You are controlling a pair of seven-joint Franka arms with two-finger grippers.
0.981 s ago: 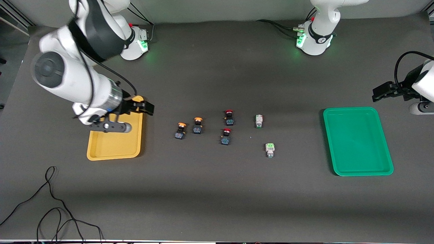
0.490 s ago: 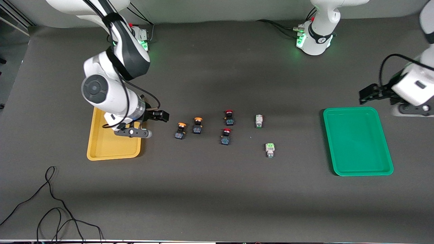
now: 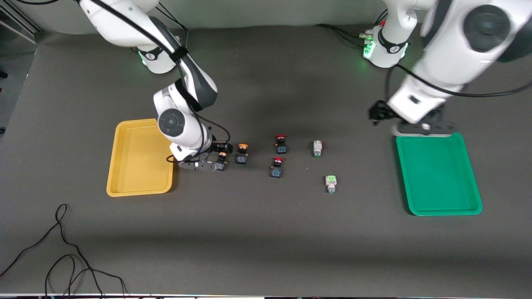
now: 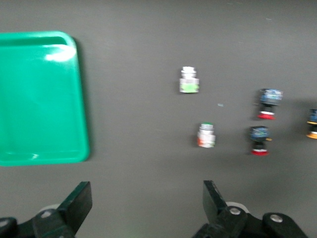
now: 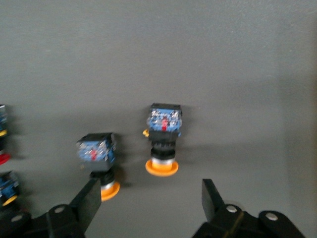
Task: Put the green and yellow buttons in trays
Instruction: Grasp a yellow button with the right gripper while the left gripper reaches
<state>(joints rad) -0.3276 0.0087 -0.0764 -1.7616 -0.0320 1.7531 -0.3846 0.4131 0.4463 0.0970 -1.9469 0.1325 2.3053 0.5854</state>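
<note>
My right tool (image 3: 208,160) is spread above the two yellow buttons (image 5: 163,139), and in the front view it covers part of the one nearer the yellow tray (image 3: 139,158). My left tool (image 4: 143,206) is spread too, over the tabletop (image 3: 266,232) at the green tray (image 3: 438,174) edge. Both trays are smooth plastic with rounded corners, and nothing lies in them. The two green buttons (image 3: 317,148) lie between the red buttons (image 3: 281,143) and the green tray.

Even, soft overhead light on a dark tabletop (image 3: 266,232); faint shadows; both wrist views slightly motion-blurred.
</note>
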